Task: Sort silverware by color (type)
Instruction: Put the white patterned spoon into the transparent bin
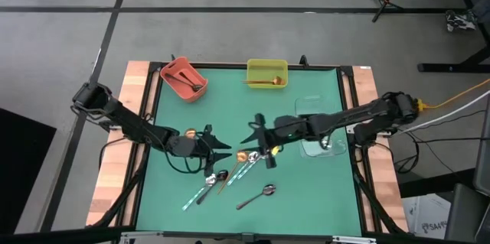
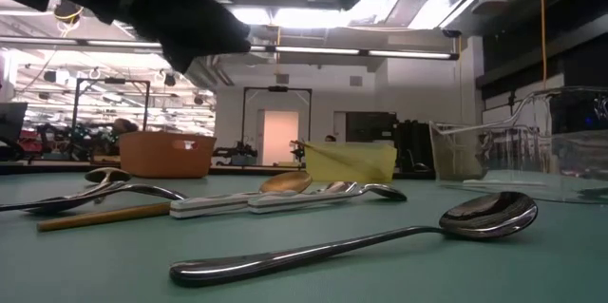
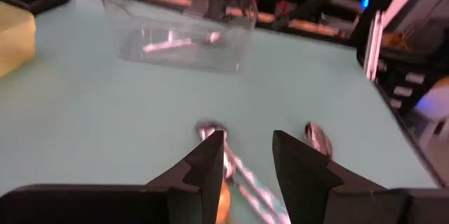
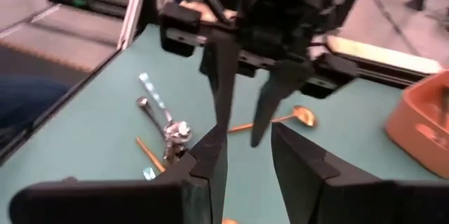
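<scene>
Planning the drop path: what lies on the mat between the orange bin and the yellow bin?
Nothing: in the high view the green mat between the orange bin and yellow bin is bare.

Orange bin (image 1: 183, 79); yellow bin (image 1: 266, 69); clear bin (image 1: 321, 147)

Overhead cam looks straight down on the whole surface (image 1: 306, 190); low cam sits level at its edge, both catching the spoon cluster (image 1: 230, 174). Wrist cams face each other close up.
</scene>
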